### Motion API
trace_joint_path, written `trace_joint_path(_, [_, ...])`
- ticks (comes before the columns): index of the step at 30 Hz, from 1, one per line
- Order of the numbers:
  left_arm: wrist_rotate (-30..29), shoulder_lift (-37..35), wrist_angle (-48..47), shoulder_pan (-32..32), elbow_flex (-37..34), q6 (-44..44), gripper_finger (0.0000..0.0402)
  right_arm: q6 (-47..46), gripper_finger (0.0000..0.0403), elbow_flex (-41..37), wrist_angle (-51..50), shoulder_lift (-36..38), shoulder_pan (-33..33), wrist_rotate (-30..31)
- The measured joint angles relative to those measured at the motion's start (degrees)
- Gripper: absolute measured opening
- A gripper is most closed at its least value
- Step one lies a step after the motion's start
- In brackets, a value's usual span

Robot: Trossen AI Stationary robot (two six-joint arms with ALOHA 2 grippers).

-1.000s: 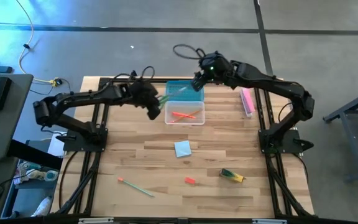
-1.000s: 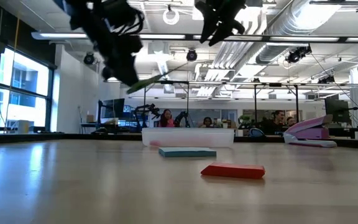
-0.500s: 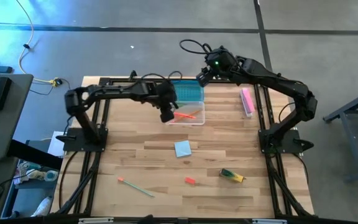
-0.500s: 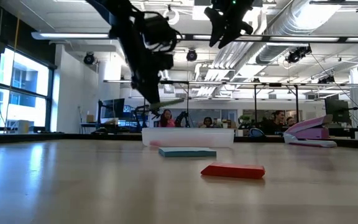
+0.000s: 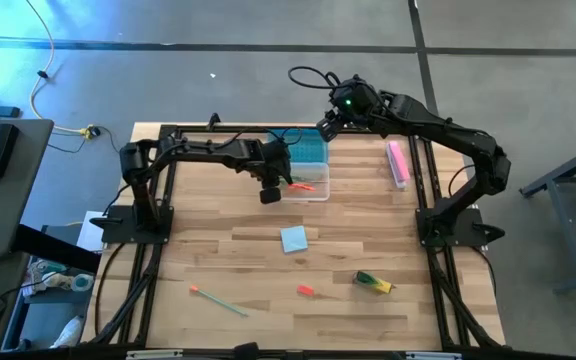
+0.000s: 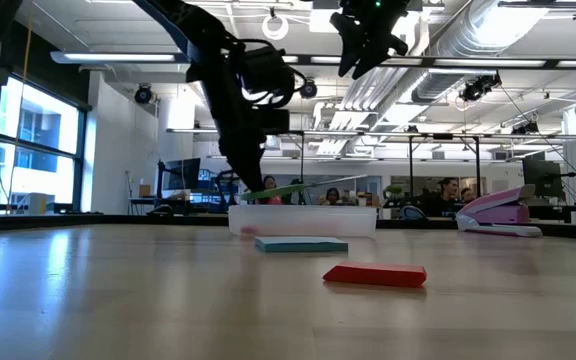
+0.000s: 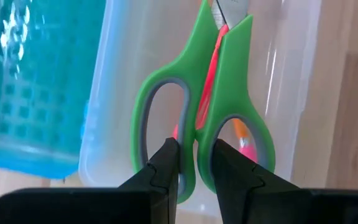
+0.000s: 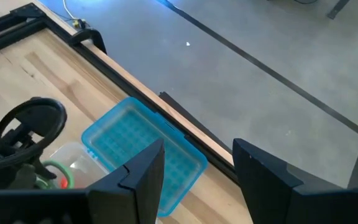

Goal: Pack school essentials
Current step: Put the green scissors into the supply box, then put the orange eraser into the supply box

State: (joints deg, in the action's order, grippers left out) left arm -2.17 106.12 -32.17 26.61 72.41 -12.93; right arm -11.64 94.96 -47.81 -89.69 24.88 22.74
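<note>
My left gripper is shut on the green-handled scissors and holds them over the left end of the clear plastic box, where the orange pencil and red pen lie. In the low view the scissors hover just above the box rim. My right gripper is open, high over the blue lid at the far edge. The light-blue note pad, the small red piece, the crayon pack and the green pink-tipped pencil lie flat on the table. My left gripper pinches the scissors between its two fingers at the handle end, where the two green loops meet. One fingertip shows on the outside of each inner bar. The scissors are lifted clear and lie almost level, with the blades pointing away over the box.
The pink oblong bar lies by the right frame rail. The black arm frames run along the table's left and right sides. The wood in the middle of the table and at the near left is bare around the loose pieces.
My left gripper has swung right, toward the box, and gone down with the scissors. The scissors have tipped from a slant to almost level, just above the box rim. My right gripper shifted a little and then stayed above the lid.
</note>
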Motion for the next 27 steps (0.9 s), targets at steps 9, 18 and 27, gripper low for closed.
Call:
trace_joint_path(9, [-0.7,1.4,0.3,0.4,0.0,-0.8,0.0071,-0.1,0.0179,0.0,0.0,0.0,0.0,0.0])
trace_joint_path(18, [-1.7,1.3,0.7,0.8,0.0,-0.7,0.0143,-0.1,0.0179,0.0,-0.2,0.0,0.0,0.0])
trace_joint_path(27, [-1.0,-1.3,-7.9,1.8,3.5,0.8,0.0161,-2.9,0.0179,0.0,-1.2,0.0,-1.4,-5.9])
